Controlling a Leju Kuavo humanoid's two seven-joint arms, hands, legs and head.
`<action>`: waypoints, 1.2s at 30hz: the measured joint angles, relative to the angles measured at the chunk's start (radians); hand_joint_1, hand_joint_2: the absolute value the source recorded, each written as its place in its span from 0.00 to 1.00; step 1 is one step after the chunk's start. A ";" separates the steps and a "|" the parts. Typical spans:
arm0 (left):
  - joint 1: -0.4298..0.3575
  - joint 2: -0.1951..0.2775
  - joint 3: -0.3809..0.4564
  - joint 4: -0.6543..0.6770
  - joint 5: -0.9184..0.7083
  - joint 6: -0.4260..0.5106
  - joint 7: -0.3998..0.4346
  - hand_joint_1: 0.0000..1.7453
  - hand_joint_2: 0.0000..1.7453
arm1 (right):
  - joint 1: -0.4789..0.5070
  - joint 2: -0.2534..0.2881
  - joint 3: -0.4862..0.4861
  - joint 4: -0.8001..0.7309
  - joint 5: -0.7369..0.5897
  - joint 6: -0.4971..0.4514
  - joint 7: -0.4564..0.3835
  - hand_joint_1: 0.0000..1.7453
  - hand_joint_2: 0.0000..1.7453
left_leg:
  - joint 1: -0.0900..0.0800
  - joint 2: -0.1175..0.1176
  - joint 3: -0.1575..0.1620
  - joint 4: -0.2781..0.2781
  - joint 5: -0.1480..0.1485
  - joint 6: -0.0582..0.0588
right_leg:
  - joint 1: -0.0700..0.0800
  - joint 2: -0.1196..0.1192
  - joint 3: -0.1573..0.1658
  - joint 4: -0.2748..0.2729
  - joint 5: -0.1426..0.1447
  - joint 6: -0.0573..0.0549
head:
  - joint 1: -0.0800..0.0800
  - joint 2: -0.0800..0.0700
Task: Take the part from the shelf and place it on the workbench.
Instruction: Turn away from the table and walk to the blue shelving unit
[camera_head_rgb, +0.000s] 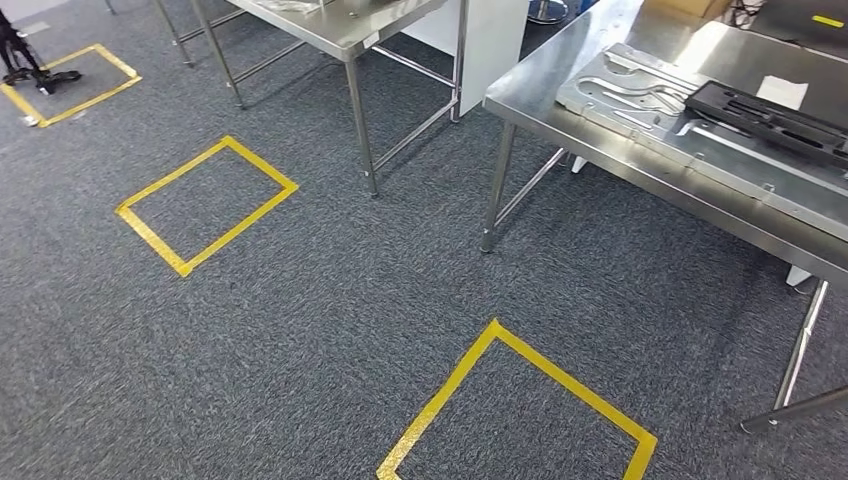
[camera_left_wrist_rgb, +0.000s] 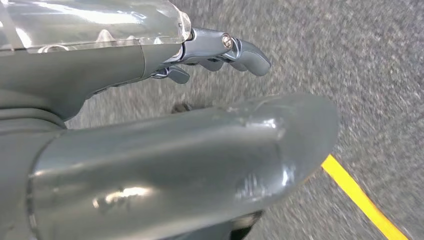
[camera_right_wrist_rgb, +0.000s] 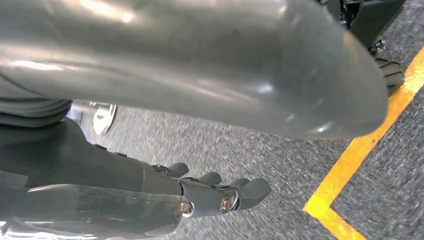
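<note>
Left hand: fingers extended and held apart from the thick grey thumb, nothing between them; hand empty, hanging above grey carpet. A strip of yellow floor tape runs across the carpet just beyond the thumb tip in the left wrist view.

Right hand: fingers likewise stretched out, thumb well clear of them, nothing held. It also hangs over carpet, above a corner of a yellow tape outline.

Head view, looking down and forward at the grey carpet floor. Three yellow tape squares are marked on it: one nearest, at the lower edge, one in the middle left, one far left with a dark stand's feet in it.

Steel workbench at the right. On its top lies a flat grey metal part with curved cut-outs, and a black tray-like piece rests on it toward the far right. Whether this metal panel is the task's part I cannot tell. A white slip lies just behind the black piece.

Second steel table at top centre, legs on the carpet, a white cabinet standing just beside it.
</note>
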 joint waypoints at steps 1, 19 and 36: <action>0.001 0.000 0.000 0.000 0.000 0.000 0.000 0.00 0.00 | 0.000 0.000 0.000 0.000 0.000 0.002 0.000 0.00 0.00 | 0.003 0.004 -0.016 0.036 -0.008 -0.004 | 0.001 -0.014 0.000 0.001 -0.001 0.000 | 0.000 0.000; 0.001 0.001 0.002 0.000 -0.014 0.000 0.000 0.00 0.00 | -0.005 -0.001 0.000 0.009 0.015 0.017 0.013 0.00 0.00 | -0.005 -0.048 0.128 -0.254 0.134 0.054 | 0.002 0.029 -0.080 0.203 -0.083 0.043 | 0.014 0.000; 0.001 0.002 0.002 0.000 -0.023 0.001 -0.002 0.00 0.00 | -0.003 -0.005 0.000 0.012 0.036 0.027 0.017 0.00 0.00 | 0.018 0.050 0.101 -0.167 0.097 -0.015 | 0.003 -0.069 0.012 0.005 -0.010 0.013 | 0.008 0.000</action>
